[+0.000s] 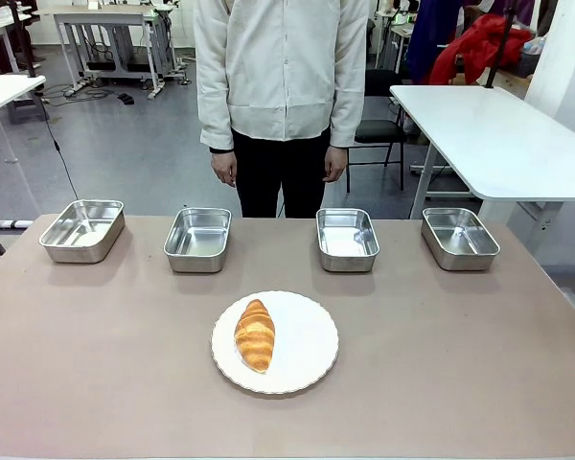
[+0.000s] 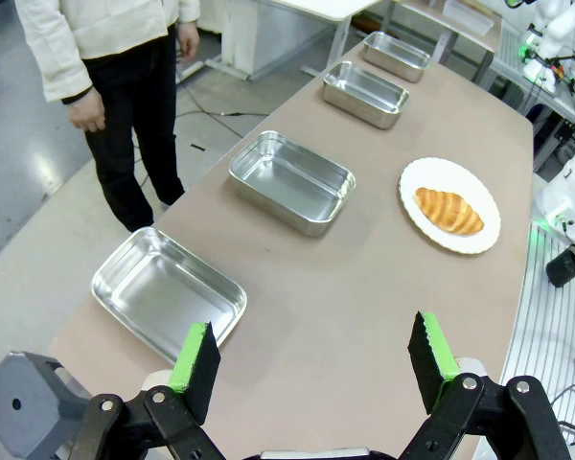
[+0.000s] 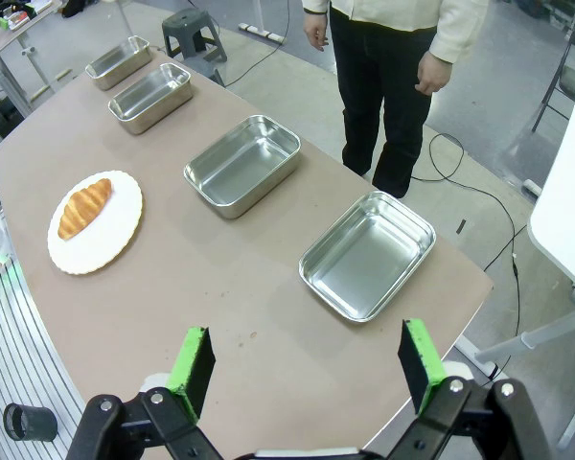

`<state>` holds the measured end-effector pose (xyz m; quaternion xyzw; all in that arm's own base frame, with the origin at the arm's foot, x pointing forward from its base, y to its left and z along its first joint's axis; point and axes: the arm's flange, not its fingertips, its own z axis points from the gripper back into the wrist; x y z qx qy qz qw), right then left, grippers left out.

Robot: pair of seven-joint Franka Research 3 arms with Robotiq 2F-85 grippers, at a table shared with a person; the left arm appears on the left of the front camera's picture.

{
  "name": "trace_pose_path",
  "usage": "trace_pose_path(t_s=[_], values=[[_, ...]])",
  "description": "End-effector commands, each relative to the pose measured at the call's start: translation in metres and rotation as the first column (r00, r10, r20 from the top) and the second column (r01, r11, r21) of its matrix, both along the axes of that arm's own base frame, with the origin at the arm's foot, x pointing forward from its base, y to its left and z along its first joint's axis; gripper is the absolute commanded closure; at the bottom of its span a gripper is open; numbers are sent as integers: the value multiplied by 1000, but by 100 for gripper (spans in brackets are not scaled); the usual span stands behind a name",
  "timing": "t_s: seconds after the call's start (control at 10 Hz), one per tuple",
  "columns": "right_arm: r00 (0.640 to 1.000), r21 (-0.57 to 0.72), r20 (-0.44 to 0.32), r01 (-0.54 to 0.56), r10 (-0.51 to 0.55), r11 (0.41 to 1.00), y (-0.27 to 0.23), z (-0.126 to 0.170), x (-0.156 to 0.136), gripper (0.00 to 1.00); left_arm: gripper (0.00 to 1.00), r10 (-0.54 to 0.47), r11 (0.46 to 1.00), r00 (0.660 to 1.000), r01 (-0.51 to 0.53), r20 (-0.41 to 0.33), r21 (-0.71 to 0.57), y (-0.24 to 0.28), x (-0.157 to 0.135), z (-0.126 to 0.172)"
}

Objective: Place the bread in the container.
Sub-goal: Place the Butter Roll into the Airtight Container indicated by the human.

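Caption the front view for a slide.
Golden-brown croissant on round white plate, four stainless-steel trays behind, person standing beyond.

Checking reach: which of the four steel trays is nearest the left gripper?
The tray at the row's left end, just ahead of the left gripper; others lie farther.

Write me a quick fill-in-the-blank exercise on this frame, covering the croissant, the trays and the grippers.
1. The croissant lies on a round white ____.
2. A row of ____ steel trays stands beyond it on the table, all of them empty.
3. The left gripper and the right gripper both hang above the table with jaws ____.

Missing words: plate; four; open.
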<state>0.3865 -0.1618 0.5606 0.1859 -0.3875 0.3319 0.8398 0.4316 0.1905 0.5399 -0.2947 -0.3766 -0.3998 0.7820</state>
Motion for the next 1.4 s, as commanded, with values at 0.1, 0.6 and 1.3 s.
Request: trace_pose_path(t_s=[0.1, 0.6, 1.3], values=[[1000, 10, 26, -14, 14, 1000, 0, 1, 2, 0, 0, -5, 1000, 1000, 5, 13, -3, 0, -2, 2], [1000, 10, 26, -14, 14, 1000, 0, 1, 2, 0, 0, -5, 1000, 1000, 5, 13, -3, 0, -2, 2], [1000, 10, 26, -14, 14, 1000, 0, 1, 2, 0, 0, -5, 1000, 1000, 5, 13, -3, 0, -2, 2]])
